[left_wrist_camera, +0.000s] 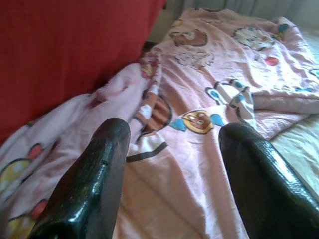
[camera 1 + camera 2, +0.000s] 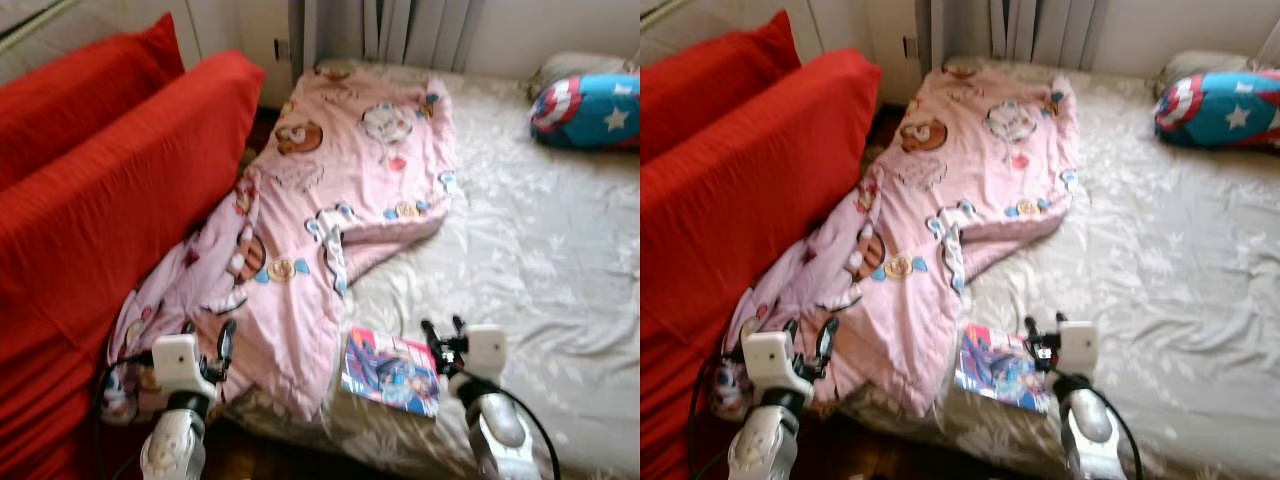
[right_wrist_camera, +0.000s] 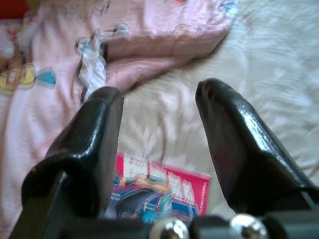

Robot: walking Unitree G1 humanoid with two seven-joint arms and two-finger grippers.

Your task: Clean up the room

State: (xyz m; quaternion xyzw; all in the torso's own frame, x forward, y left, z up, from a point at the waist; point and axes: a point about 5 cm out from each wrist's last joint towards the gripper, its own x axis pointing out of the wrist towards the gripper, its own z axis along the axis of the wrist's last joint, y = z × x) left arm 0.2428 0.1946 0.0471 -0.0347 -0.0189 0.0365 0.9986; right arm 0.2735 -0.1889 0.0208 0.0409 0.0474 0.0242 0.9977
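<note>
Pink quilt (image 2: 330, 210): soft cartoon-print cotton, rumpled and lying aslant on the bed (image 2: 540, 270), stretching well ahead of the left gripper (image 2: 224, 345); its near end is bunched and spills off the bed's edge toward the red sofa (image 2: 110, 190).
Left gripper: fingers spread apart, nothing between them, hovering just over the quilt's lower bunched end.
Right gripper (image 2: 440, 335): fingers likewise apart and holding nothing, poised above the bare sheet, the comic book (image 2: 392, 372) just beside it toward the left arm.
Comic book: thin, glossy, bright cover, flat on the sheet near the bed's front edge, its corner close against the quilt's hem.
Risk, quilt: I'd guess a pinch on one loose fold lifts only a layer, and the rest drags or slides down between bed and sofa.
Risk, comic book: lying flat on soft bedding, it could skid or crease under the fingers, or get swept off if the quilt is tugged.
Captain America cushion (image 2: 590, 110): far ahead of the right gripper, at the head of the bed.
</note>
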